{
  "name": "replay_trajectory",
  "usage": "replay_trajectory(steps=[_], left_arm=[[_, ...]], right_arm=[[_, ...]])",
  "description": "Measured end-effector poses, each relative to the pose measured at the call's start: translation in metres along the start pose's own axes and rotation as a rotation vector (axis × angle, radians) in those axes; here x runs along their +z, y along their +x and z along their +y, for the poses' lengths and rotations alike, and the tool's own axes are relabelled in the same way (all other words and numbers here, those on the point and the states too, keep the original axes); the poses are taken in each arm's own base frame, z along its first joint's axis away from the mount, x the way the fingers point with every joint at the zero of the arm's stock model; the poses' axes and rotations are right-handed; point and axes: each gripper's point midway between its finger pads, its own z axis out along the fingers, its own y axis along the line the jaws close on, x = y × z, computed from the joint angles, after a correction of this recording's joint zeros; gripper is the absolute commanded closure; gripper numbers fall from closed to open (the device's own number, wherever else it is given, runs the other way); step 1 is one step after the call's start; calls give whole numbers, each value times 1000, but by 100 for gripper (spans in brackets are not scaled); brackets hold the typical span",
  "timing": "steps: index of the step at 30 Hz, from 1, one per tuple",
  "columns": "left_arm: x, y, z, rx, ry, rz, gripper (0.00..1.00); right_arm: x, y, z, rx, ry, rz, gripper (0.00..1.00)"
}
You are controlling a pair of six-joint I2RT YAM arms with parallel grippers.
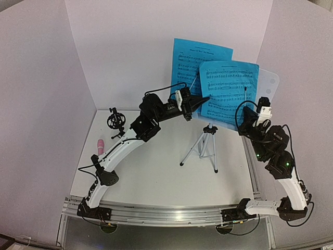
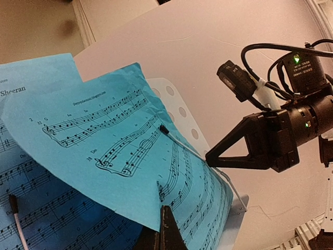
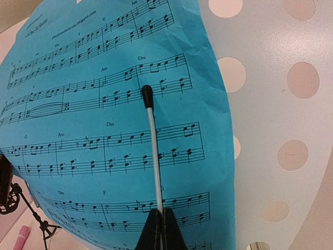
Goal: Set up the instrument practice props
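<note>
The music stand is up at about 1 o'clock on the worktop, on its thin silver legs. Two blue sheets lean on it: the front page and, behind it to the left, the back page.

Both arms are reaching up to the pages. The left fingers are clenched tight, with their tip at the left edge of the front page. The right fingers are clenched too, right at the foot of the wire clip that lies over the page. I cannot tell if they pinch the wire or only press on it.

I think the job right now is to get the front page sitting flat under that clip. Go slow and push gently, because the stand looks light and could tip. Keep the paper smooth, as it already bends.

The pages stick out past the stand at 9 o'clock. The back wall is close at 12 o'clock and the side wall at 3 o'clock. There is more room toward 6 o'clock.

The pink microphone lies at 9 o'clock and the black mic mount stands at 10 o'clock, not yet joined.
</note>
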Motion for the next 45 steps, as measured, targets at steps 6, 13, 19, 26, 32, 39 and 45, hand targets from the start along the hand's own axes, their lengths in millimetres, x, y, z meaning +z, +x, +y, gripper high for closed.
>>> replay_trajectory(steps=[6,13,19,26,32,39,45], left_arm=[[3,-2,-3,37,-5,-25,84],[4,-7,2,72,-41,-46,64],[4,-6,7,79,-70,-40,60],[3,-4,9,76,-82,-29,86],[4,-1,8,70,-80,-24,91],[6,-10,7,105,-98,-63,88],[7,-7,8,123,-112,-57,72]], right_arm=[[1,0,1,15,0,-3,100],[1,0,0,20,6,-5,100],[-1,-1,-3,33,13,-11,100],[-3,-3,-5,42,14,-15,100],[-2,-2,-4,43,11,-14,100],[1,0,-1,41,9,-7,100],[1,0,-2,51,17,-9,100]])
